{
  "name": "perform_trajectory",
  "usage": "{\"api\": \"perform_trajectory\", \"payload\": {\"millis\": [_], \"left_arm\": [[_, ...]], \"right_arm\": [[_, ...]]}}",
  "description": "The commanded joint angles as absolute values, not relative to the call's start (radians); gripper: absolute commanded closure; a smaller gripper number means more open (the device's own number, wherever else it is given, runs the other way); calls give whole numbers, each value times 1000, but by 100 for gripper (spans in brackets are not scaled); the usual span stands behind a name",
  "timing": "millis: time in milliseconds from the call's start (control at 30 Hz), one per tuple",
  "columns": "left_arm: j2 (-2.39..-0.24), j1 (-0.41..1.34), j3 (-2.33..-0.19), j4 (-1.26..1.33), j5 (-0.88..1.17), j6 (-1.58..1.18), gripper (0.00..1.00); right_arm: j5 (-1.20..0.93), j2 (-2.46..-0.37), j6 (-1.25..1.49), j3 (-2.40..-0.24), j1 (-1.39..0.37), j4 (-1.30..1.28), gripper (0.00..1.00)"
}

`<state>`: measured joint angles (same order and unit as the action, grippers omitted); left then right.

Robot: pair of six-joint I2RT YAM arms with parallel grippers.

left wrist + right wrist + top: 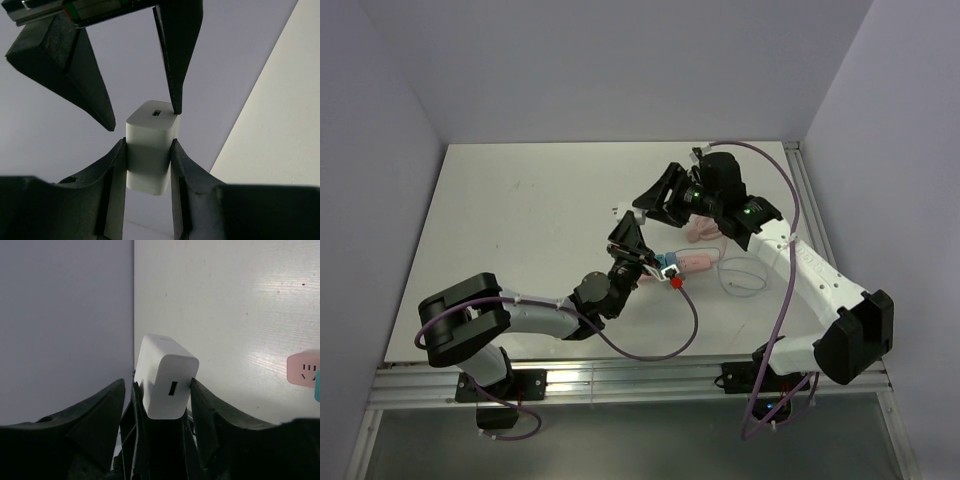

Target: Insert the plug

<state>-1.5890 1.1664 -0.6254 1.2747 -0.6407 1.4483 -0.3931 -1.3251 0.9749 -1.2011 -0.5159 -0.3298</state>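
Observation:
My left gripper (626,240) (148,144) is shut on a small white block (150,150) with a slot in its end face, held up above the table. My right gripper (648,203) (157,385) is open around the same block (165,375); its right fingertip touches the block's corner and its left finger stands apart. The pink power strip (698,262) (303,369) lies on the table right of the grippers. The teal plug (669,266) sits partway along the strip; in the right wrist view only a sliver of it (317,386) shows at the edge.
A red connector is on the left gripper's wrist camera. A purple cable (692,318) runs from there toward the front. A thin pale purple cable loop (744,280) lies right of the strip. Grey walls (620,60) enclose the white table (520,220).

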Motion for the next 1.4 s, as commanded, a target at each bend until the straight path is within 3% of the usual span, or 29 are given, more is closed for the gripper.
{"api": "perform_trajectory", "payload": {"millis": [0,433,1367], "left_arm": [[-1566,1167,-677,1861,-597,1466,100],[-1532,1172,-660,1861,-588,1480,100],[-1520,1129,-652,1861,-531,1514,100]], "right_arm": [[-446,-1302,1028,-1189,-509,-246,41],[-491,-1371,1129,-1183,-503,-196,43],[-508,-1261,1150,-1103,-463,-200,40]]}}
